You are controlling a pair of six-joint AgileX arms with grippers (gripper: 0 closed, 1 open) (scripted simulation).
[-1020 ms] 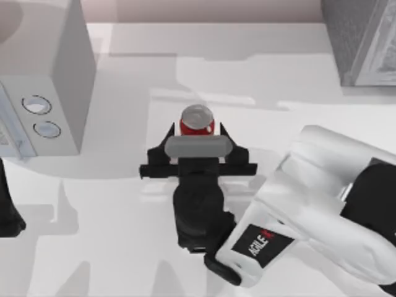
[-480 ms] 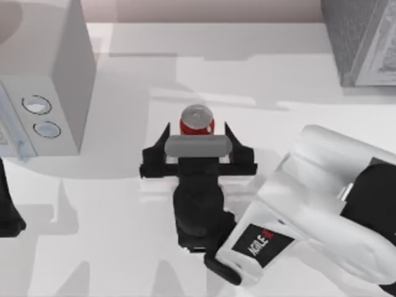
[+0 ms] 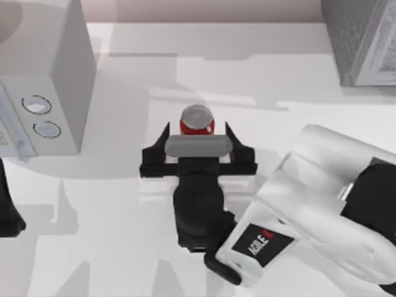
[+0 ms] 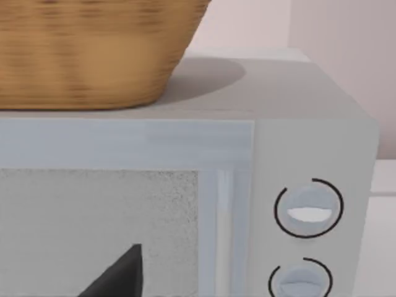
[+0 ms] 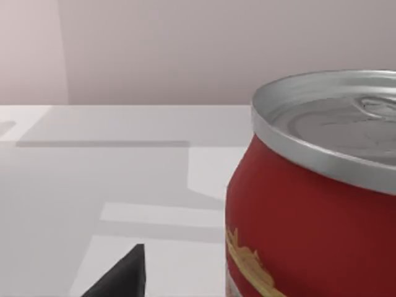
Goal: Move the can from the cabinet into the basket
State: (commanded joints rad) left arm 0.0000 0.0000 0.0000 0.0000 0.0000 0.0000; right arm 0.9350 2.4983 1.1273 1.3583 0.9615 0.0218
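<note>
Standing: the can (image 3: 197,120) is upright on the open table (image 3: 124,204) near the middle, well apart from the cabinet (image 3: 362,37) at the top view's far right corner; so it is already out of the cabinet, whatever the task line says
Right gripper: my right gripper (image 3: 197,131) sits level with the can, its two dark fingers (image 3: 164,133) spread to either side of the red body with a gap on each flank; apart, not clamped, nothing held
Left arm: parked at the table's left edge, low beside the pale box with two dials (image 3: 43,117); I cannot tell how its fingers stand
Risk, closing: I judge the can sits close to the fingertips rather than deep between them; if the fingers close this shallow they may pinch the curved front and squirt it forward or tip it
Risk, carrying: the basket (image 4: 86,49) stands on top of the dial box, so the lift must clear that box's upper edge; a low swing could knock the can against it; a weak grip on the smooth wall could let it slip
Basket: wicker, I cannot see inside
Cabinet: front panel visible; interior hidden
</note>
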